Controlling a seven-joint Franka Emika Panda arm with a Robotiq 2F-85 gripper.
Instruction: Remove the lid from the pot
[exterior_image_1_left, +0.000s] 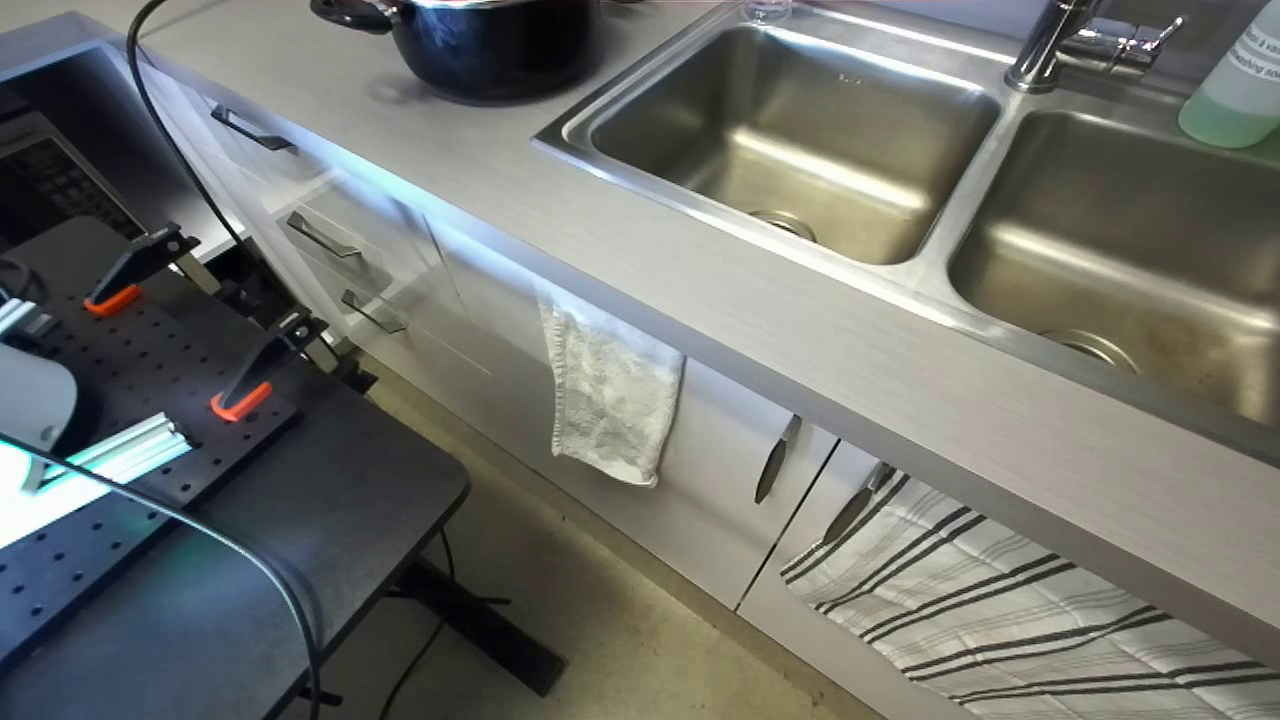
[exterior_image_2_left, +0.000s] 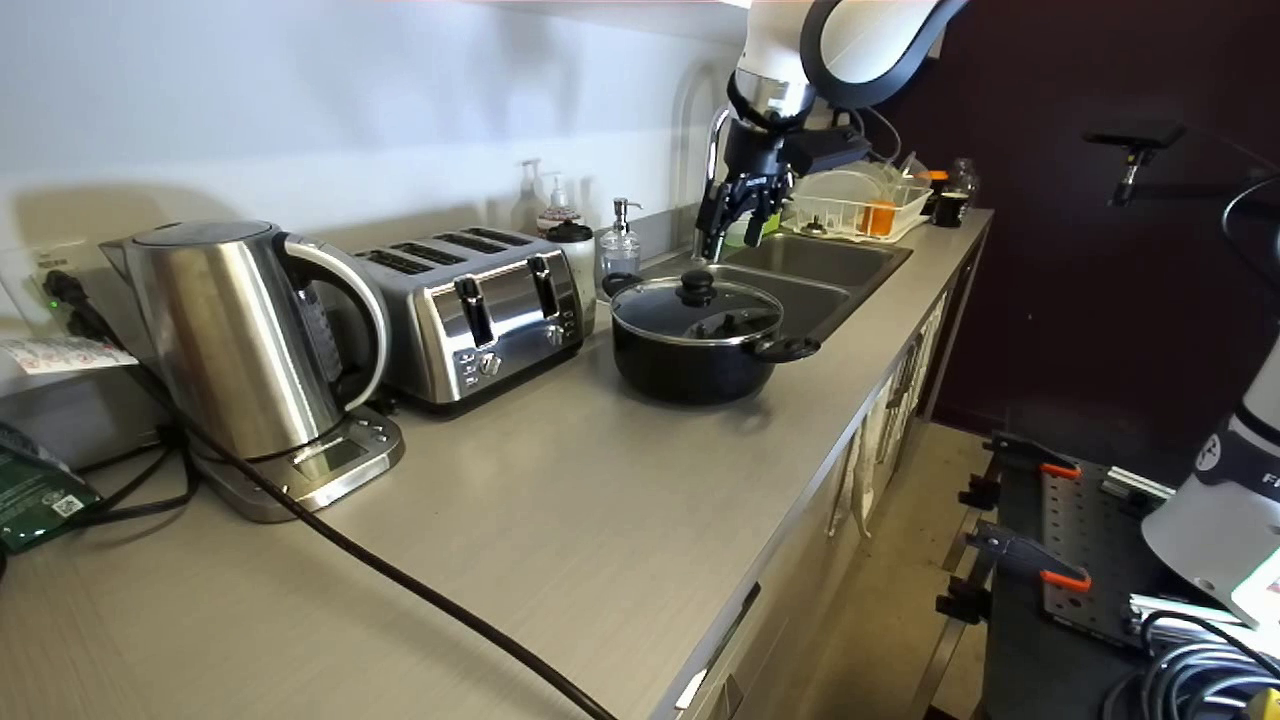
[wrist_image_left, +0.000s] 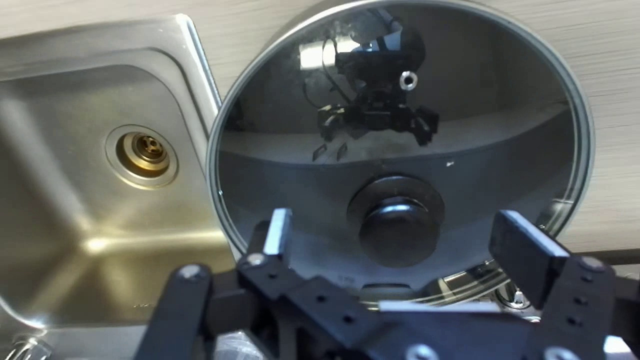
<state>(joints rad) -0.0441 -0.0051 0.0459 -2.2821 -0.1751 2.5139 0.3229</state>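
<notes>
Nearest the wrist camera, the black two-fingered hand (wrist_image_left: 394, 230) is held with its fingers (wrist_image_left: 520, 260) spread wide, and nothing is gripped between them. The current step is judged to be the approach to the round black knob (wrist_image_left: 400, 235) of the flat, see-through, silver-rimmed glass lid (wrist_image_left: 400, 150). For a sound grasp, the hand should be lowered straight down with the knob centred, and the fingers should be brought together low around it without the glass being pressed. A slow, level lift is then advised, so that the round, glossy black pot (exterior_image_2_left: 690, 370) is not dragged along.

In an exterior view, the lid is seated on the pot, which is set on the grey surface (exterior_image_2_left: 560, 500) at the near, left side of the steel double sink (exterior_image_2_left: 850, 262). The hand is poised above the lid, apart from it, by a gap that cannot be judged.
</notes>
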